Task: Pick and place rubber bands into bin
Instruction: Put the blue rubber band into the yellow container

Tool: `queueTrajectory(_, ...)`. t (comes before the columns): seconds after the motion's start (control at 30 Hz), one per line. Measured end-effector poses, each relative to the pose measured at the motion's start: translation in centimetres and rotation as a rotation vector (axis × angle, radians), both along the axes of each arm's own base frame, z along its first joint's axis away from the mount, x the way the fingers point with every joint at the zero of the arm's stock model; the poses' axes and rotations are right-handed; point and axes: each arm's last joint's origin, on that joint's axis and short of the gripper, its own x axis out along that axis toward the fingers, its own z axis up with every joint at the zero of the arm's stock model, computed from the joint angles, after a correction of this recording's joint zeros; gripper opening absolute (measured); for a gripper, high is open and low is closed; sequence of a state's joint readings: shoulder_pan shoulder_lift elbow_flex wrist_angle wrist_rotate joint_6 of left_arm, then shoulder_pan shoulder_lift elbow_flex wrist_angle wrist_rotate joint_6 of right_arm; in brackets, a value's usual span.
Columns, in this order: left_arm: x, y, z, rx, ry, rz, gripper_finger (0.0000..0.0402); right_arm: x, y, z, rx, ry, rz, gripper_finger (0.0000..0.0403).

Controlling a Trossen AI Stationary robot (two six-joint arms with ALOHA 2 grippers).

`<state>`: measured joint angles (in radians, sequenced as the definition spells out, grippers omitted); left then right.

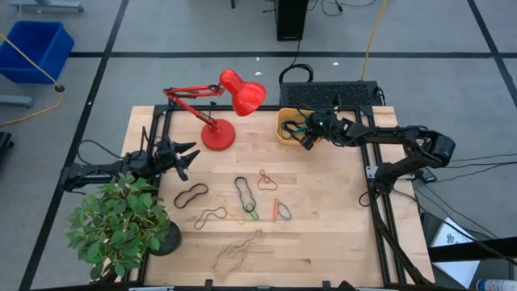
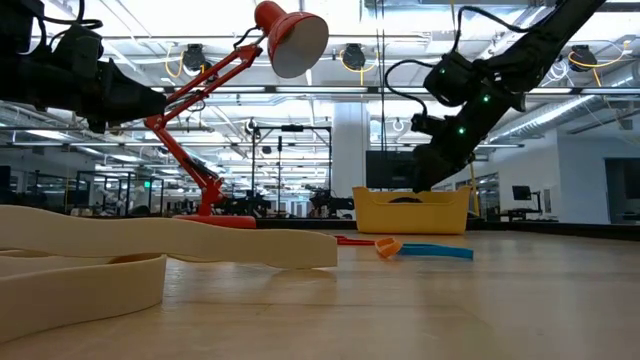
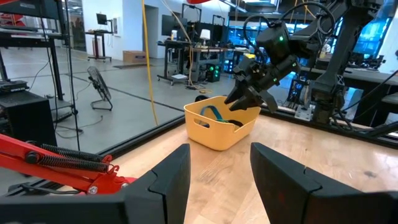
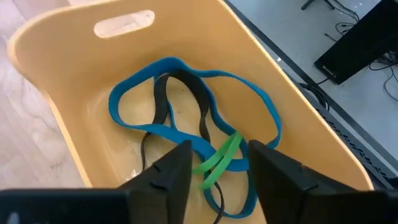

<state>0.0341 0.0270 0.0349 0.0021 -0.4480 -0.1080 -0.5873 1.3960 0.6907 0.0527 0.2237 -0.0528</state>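
Orange-yellow, the bin [image 1: 287,127] sits at the table's [image 1: 323,234] far edge, right of the red lamp [image 1: 230,101]. Inside it lie a blue band [image 4: 186,99], a black band [image 4: 180,99] and a green band [image 4: 217,158], tangled together on the floor of the bin. The right gripper [image 1: 309,137] hangs over the bin's right rim, jaws open with nothing between them, the green band just below its fingertips. More bands lie spread across the middle of the table: a black one [image 1: 191,195], a dark one [image 1: 243,192], a red one [image 1: 267,179], an orange-and-blue pair [image 1: 281,210] and tan ones [image 1: 238,250] nearer the front. The left gripper [image 1: 184,155] waits at the table's left side beside the plant [image 1: 121,222], jaws open and empty.
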Motion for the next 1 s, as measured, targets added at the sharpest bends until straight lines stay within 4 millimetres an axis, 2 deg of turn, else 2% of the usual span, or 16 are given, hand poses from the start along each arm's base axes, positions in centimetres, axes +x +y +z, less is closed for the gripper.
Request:
queueTrajectory(0.1, 0.0, 0.0, 0.0, 0.000, 0.000, 0.000, 0.0173, 0.1, 0.4, 1.2, 0.021, -0.104, 0.043, 0.0172)
queueTrajectory(0.2, 0.0, 0.0, 0.0, -0.001, 0.000, 0.000, 0.0173, 0.3, 1.4, 3.0, 0.008, -0.201, 0.159, 0.0179)
queueTrajectory(0.4, 0.0, 0.0, 0.0, -0.001, -0.001, 0.000, 0.0173, 0.5, 4.4, 5.7, -0.076, -0.276, 0.335, 0.0182)
queueTrajectory(0.53, 0.0, 0.0, 0.0, 0.000, 0.000, 0.000, 0.0173, 0.8, 6.7, 6.5, -0.055, -0.320, 0.458, 0.0183)
queueTrajectory(0.7, 0.0, 0.0, 0.0, 0.000, 0.000, 0.000, 0.0173, 2.0, 10.9, 5.8, -0.062, -0.242, 0.661, 0.0179)
queueTrajectory(0.83, 0.0, 0.0, 0.0, 0.000, -0.001, 0.000, 0.0173, 3.0, 14.0, 4.3, -0.031, -0.164, 0.708, 0.0172)
queueTrajectory(1.0, 0.0, 0.0, 0.0, 0.000, 0.000, 0.000, 0.0173, 4.1, 16.9, 1.8, 0.076, -0.095, 0.737, 0.0164)
